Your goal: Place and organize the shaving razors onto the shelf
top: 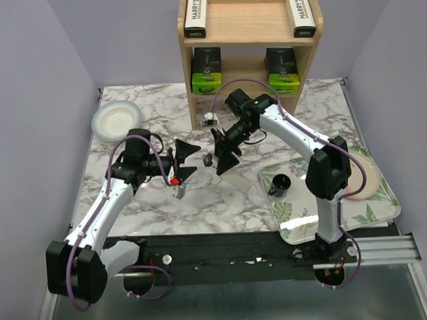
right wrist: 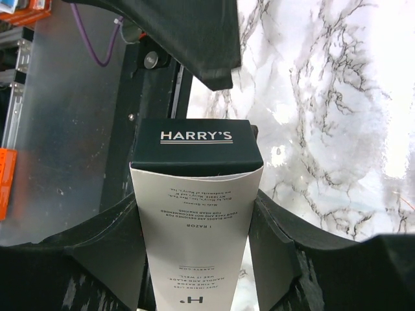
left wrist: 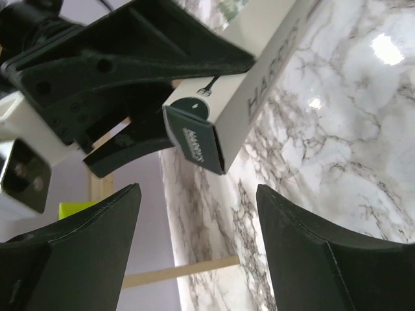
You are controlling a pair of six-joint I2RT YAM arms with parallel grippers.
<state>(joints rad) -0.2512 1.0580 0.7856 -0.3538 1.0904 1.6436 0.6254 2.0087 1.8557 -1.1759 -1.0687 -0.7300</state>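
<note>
Marble-patterned surface (top: 222, 202) lies between lilac walls, and the two arms meet near its middle. Right fingers (right wrist: 110, 246) are closed as far as the width of the last HARRY'S box (right wrist: 194, 194) allows, pressing its two long sides. The dark cap of the box points toward the left fingers. The box hangs well above the surface. Left fingers (left wrist: 78, 253) stand wide apart and hold nothing. They face the cap end of this box from the 9 o'clock side, near it but apart from it.

Further out, at 12 o'clock, stands the shelf (top: 247, 22). On its upper tier lie the first HARRY'S box (top: 196, 13) toward 9 o'clock and the second HARRY'S box (top: 301, 15) toward 3 o'clock, well apart. On the lower tier, under them, are the first black pack (top: 206, 70) and the second black pack (top: 282, 71), with their lime-green ends to the front.

By count there are three HARRY'S boxes and two black packs, five in all. Four are placed and one is left, so I judge the task almost finished. The bare middle of the upper tier seems a fitting place for the last one.

Also there is one white bowl (top: 116, 121) at 10 o'clock, and one leaf-patterned tray (top: 307, 223) at 4 o'clock with one black cup (top: 279, 184) and one plate (top: 372, 179).
</note>
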